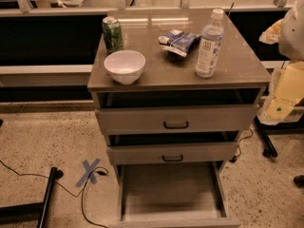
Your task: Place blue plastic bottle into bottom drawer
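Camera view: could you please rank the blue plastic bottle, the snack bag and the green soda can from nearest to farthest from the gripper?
The gripper is at the right edge of the view.
1. blue plastic bottle, on the right
2. snack bag, in the middle
3. green soda can, far left

Warm, dim overhead light, glare streaks on the cabinet top, jaws at the right edge palely lit.

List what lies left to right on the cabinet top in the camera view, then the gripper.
White bowl → snack bag → blue plastic bottle → gripper, off the cabinet's right edge. The green soda can stands behind the bowl, so unranked.
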Robot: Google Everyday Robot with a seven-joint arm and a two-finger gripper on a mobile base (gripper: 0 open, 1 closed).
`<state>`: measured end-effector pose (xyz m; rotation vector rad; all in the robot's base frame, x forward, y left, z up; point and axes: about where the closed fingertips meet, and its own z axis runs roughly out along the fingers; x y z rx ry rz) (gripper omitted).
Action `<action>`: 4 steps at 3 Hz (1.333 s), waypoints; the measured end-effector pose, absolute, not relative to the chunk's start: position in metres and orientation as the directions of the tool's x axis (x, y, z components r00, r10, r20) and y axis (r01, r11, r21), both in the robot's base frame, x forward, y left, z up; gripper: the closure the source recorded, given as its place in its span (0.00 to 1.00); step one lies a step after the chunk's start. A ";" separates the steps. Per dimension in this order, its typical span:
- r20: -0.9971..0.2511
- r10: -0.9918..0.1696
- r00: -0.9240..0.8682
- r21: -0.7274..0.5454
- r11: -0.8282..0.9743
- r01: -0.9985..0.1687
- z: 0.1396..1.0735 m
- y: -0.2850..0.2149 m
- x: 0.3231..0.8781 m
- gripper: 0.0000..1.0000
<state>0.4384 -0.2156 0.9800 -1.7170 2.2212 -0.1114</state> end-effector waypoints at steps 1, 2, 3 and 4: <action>-0.211 -0.953 -0.219 -0.260 0.270 -0.927 0.980 -0.216 0.438 0.00; -0.270 -0.944 -0.188 -0.328 0.274 -0.904 0.985 -0.221 0.476 0.00; -0.330 -0.925 -0.190 -0.432 0.327 -0.841 0.980 -0.231 0.541 0.00; -0.441 -0.881 -0.172 -0.516 0.406 -0.755 0.980 -0.259 0.602 0.00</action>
